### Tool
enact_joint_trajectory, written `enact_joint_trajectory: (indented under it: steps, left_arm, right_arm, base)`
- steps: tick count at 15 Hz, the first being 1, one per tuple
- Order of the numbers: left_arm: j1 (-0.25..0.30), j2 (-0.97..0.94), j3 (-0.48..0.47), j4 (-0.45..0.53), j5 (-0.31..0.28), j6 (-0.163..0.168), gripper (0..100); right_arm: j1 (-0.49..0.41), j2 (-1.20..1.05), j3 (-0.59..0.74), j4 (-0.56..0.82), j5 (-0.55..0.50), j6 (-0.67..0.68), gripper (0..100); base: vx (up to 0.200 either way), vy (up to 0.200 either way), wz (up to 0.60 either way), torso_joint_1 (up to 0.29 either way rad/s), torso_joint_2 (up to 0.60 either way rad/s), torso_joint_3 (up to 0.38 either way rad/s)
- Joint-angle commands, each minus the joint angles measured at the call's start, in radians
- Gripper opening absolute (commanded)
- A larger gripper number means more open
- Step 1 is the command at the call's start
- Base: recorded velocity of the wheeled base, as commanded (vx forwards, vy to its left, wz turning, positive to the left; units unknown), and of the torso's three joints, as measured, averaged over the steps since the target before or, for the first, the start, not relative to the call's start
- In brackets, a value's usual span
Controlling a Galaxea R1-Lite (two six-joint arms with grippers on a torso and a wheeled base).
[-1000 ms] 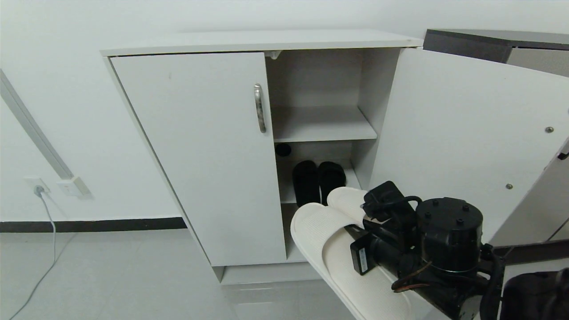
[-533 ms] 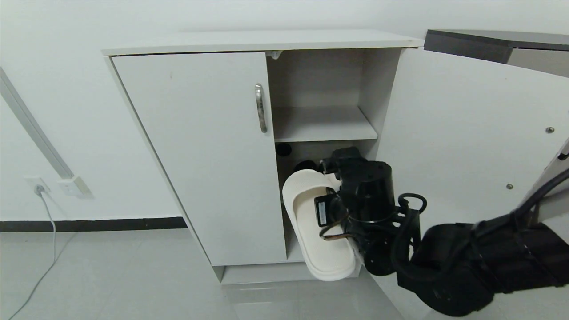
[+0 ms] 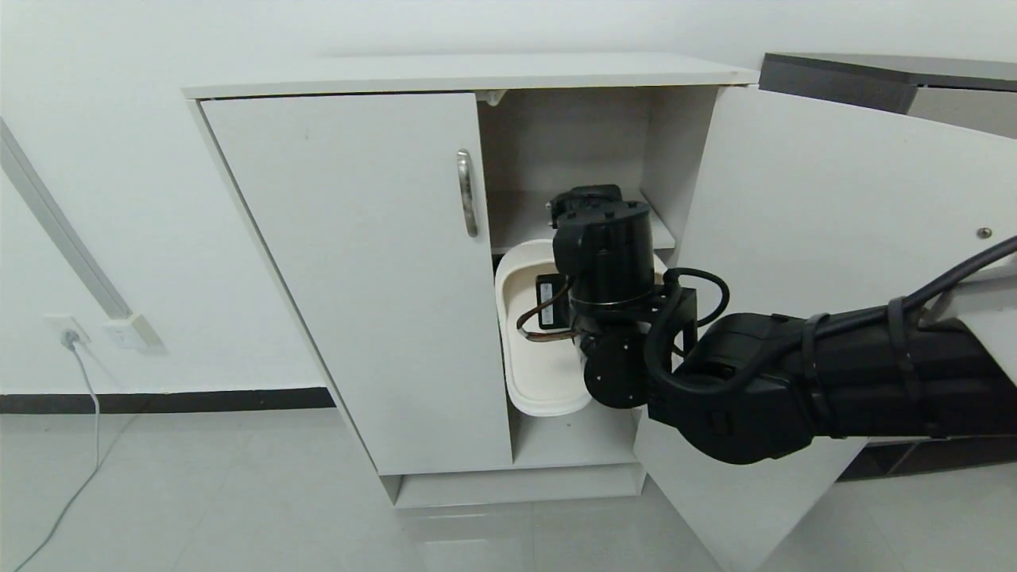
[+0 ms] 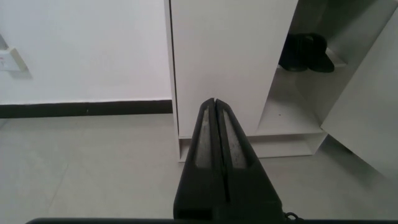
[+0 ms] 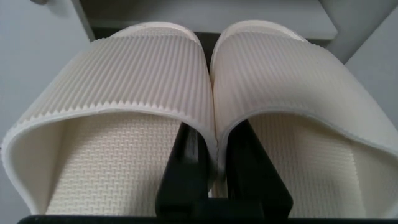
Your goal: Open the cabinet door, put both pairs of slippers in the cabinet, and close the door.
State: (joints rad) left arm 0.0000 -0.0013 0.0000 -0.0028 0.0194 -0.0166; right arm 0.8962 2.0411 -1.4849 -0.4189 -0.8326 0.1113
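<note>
A pair of white slippers [image 3: 534, 349] hangs in the cabinet's [image 3: 445, 75] open right half, just below its upper shelf [image 3: 516, 222]. My right gripper [image 5: 213, 140] is shut on the slippers' two inner side walls [image 5: 208, 93], pinching the pair together, toes toward the cabinet's inside. The right door [image 3: 826, 206] stands wide open; the left door [image 3: 357, 278] is closed. A pair of black slippers [image 4: 306, 53] lies on a lower shelf. My left gripper [image 4: 215, 102] is shut on nothing, low over the floor in front of the cabinet.
The left door's metal handle [image 3: 467, 193] is close beside the white slippers. A dark-topped unit [image 3: 874, 75] stands behind the open door. A wall socket with a cable [image 3: 67, 338] is at the far left. Bare floor tiles [image 3: 199, 508] lie before the cabinet.
My right arm has lifted the white slippers from low in front of the cabinet up and forward into the opening. They now cover the black slippers in the head view.
</note>
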Motion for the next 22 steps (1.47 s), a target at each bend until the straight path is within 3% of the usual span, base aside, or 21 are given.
enact_joint_trajectory:
  steps: [1,5,19,22]
  left_arm:
    - [0.0,0.001,0.0,0.0,0.001,0.0,0]
    - [0.0,0.001,0.0,0.0,0.001,0.0,0]
    - [0.0,0.001,0.0,0.0,0.001,0.0,0]
    - [0.0,0.001,0.0,0.0,0.001,0.0,0]
  right_arm:
    - [-0.008,0.004,-0.009,0.002,0.0,-0.001,0]
    - [-0.013,0.004,-0.011,0.002,0.0,-0.001,0]
    - [-0.013,0.005,-0.011,-0.001,0.006,-0.012,0]
    - [-0.013,0.011,-0.012,0.0,0.006,-0.013,0]
  base:
    - [0.0,0.0,0.0,0.0,0.0,0.0]
    - [0.0,0.0,0.0,0.0,0.0,0.0]
    - [0.2,0.0,0.0,0.002,0.0,0.001]
    - [0.0,0.0,0.0,0.0,0.0,0.0]
